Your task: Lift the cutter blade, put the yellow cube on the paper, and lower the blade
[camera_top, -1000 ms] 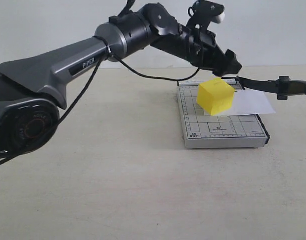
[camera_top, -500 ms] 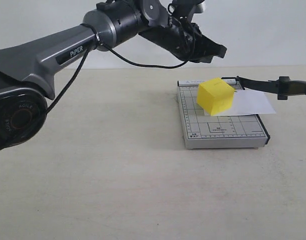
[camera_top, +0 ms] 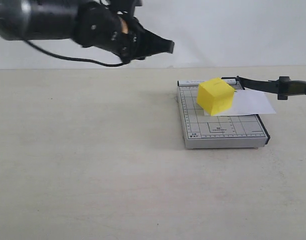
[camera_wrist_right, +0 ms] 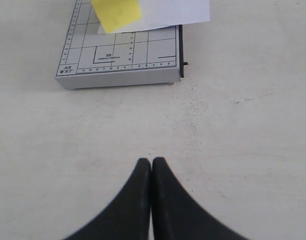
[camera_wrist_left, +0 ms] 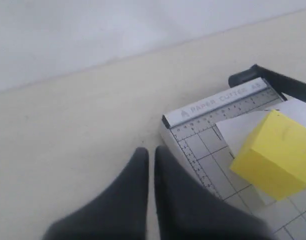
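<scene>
Firstly, counter (camera_top: 118,165): pale beige, matte and faintly speckled.
Room: a plain white wall (camera_top: 233,30) rises behind the counter's far edge.
Trimmer base (camera_top: 228,132): grey and gridded, lying flat to the right of centre.
Paper (camera_top: 253,102): white sheet on the far part of the base, overhanging its right edge.
Yellow cube (camera_top: 215,96): sits on the paper's left part over the base, turned so that a vertical edge faces the near side.
Cutter blade (camera_top: 273,86): lifted off the base; its long axis runs left to right from the hinge at the far right corner, and the handle points right, out past the paper.
Left gripper (camera_top: 165,46): fingers (camera_wrist_left: 138,170) almost together with nothing between them, high above the counter, far and left of the base.
Right gripper (camera_wrist_right: 151,161): fingers pressed together and empty, over bare counter on the near side of the base.
Change: the left arm has pulled back leftward from above the cube; cube, paper and blade have not shifted.
</scene>
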Robot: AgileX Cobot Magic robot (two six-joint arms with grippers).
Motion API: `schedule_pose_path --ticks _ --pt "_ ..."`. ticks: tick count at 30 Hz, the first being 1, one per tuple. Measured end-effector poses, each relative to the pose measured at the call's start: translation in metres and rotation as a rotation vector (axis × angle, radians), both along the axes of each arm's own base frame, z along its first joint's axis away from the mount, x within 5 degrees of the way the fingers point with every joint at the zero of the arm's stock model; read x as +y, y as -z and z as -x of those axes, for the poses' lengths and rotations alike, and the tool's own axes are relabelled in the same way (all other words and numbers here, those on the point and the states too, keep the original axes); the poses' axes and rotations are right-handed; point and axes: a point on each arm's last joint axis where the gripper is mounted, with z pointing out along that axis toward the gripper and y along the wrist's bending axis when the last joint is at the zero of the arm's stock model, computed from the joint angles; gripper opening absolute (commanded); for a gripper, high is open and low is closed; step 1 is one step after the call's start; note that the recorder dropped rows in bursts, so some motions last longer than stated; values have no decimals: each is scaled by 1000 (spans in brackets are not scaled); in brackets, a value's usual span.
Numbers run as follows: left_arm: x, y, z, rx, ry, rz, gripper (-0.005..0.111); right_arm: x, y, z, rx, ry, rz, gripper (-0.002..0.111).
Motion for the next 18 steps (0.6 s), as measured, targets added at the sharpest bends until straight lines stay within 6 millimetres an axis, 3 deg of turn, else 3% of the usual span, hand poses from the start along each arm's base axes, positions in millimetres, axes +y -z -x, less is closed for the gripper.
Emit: schedule_pose_path --ticks 1,2,3,4,5,7,9,11,13,18 --pt "14 -4 7 -25 -7 24 4 0 0 0 0 0 0 0" --pt "48 -8 17 -54 -40 54 4 0 0 0 0 0 0 0" --pt "68 -9 18 -71 -67 63 4 0 0 0 0 0 0 0" --pt "109 -7 17 -76 -147 55 4 0 0 0 0 0 0 0" --pt "134 -5 14 -72 -205 48 4 0 0 0 0 0 0 0" --pt "224 -5 10 -69 -440 31 4 0 0 0 0 0 0 0" --pt "281 -16 18 -97 -600 33 4 0 0 0 0 0 0 0" --pt "310 -33 37 -156 -676 20 4 0 0 0 0 0 0 0" --pt "321 -58 68 -251 -689 -17 4 0 0 0 0 0 0 0" --pt "316 -101 146 -451 -680 -40 4 -1 -1 -1 -19 8 0 0"
